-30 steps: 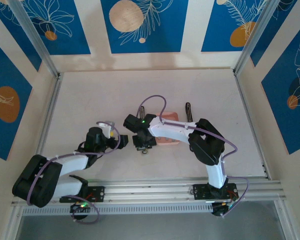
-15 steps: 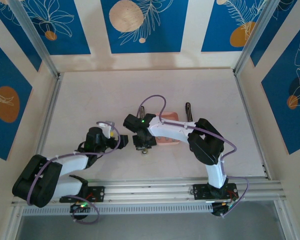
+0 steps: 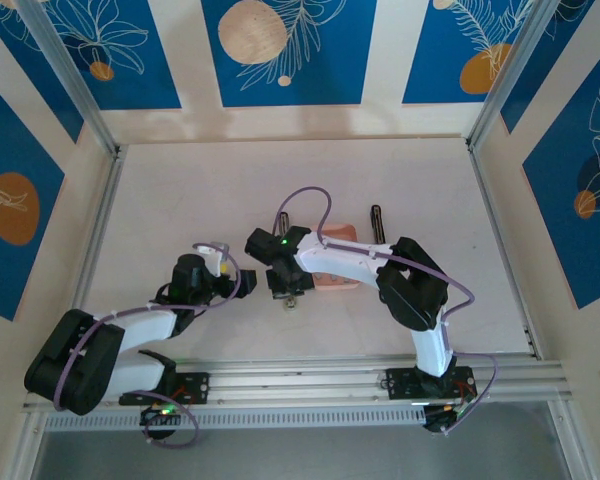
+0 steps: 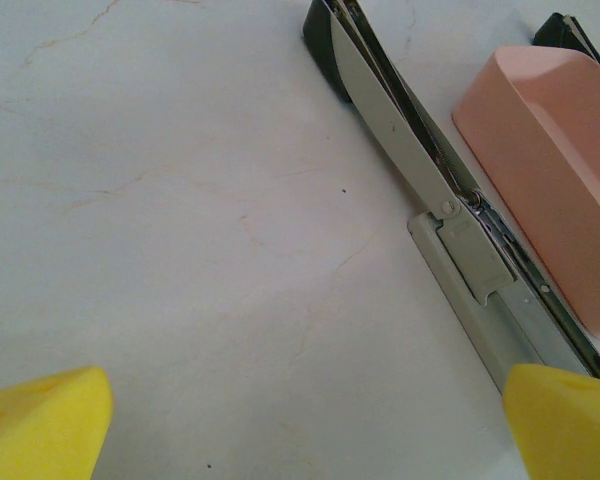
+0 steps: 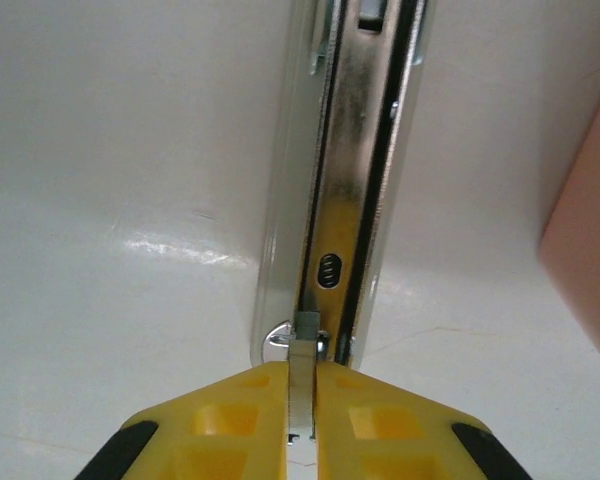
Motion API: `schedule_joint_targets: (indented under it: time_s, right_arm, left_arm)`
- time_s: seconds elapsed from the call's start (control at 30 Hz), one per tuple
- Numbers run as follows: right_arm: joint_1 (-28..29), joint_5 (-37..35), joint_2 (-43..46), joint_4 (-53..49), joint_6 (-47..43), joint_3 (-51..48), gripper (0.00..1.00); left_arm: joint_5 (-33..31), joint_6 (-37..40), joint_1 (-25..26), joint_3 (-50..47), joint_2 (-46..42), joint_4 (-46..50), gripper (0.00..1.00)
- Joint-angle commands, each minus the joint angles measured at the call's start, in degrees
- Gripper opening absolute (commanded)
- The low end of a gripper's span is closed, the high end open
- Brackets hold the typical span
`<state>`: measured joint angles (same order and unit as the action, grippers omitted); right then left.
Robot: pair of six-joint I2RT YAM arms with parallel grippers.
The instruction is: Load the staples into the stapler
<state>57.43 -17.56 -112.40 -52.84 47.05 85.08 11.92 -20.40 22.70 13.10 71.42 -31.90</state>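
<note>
The staples (image 5: 303, 335) are a thin grey strip held on edge between the yellow fingertips (image 5: 230, 420) of the right gripper (image 5: 302, 400), whose jaws are pinched shut on it. The strip's far tip sits at the near end of the stapler (image 5: 350, 150), right at the mouth of its silver rail and beside a small round rivet; whether the tip is already inside the channel cannot be told. In the right wrist view the rail runs straight away from the gripper, up the frame, shiny, with a dark slot along its middle.

In the left wrist view the stapler (image 4: 400, 130) lies opened out flat on the table (image 4: 180, 200). Its black end is at the top, a grey arm leads down to a hinge, and the rail carries on towards the lower right. The tray (image 4: 550, 150), pink and shallow, lies just beside the rail on its right, and its edge also shows at the right of the right wrist view (image 5: 590, 260). A dark bar (image 4: 570, 30) lies beyond the tray's far corner.

The left gripper (image 4: 300, 420) is spread wide and holds nothing, with one yellow fingertip (image 4: 40, 420) at each lower corner above bare table and the right one just over the rail.

From above, the right gripper (image 3: 290, 290) reaches in over the stapler (image 3: 283, 222) at mid-table, left of the tray (image 3: 345, 232); the left gripper (image 3: 242, 280) waits close by on its left, and the dark bar (image 3: 377, 222) lies right of the tray
</note>
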Motion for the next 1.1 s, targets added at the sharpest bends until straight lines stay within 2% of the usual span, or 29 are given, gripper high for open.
schedule_joint_targets:
  time_s: [0.0, 0.43, 0.77, 1.07]
  right_arm:
    - [0.57, -2.27, 2.43, -1.86, 0.88, 1.23, 0.15]
    - [1.51, -6.43, 4.15, -3.60, 1.46, 1.69, 0.11]
    - [3.57, -14.08, 7.18, -17.13, 6.10, -2.51, 0.11]
    - [8.96, -20.28, 2.76, -26.43, 12.85, -5.49, 0.12]
  left_arm:
    - [-0.23, 1.42, 0.69, 0.26, -0.15, 0.90, 1.00]
    - [-0.32, 1.59, 0.72, 0.39, -0.15, 1.04, 1.00]
    - [-0.34, 1.87, 1.64, 1.13, -0.05, 1.01, 1.00]
    - [-0.67, 1.95, 2.74, 1.22, -0.64, 0.76, 1.00]
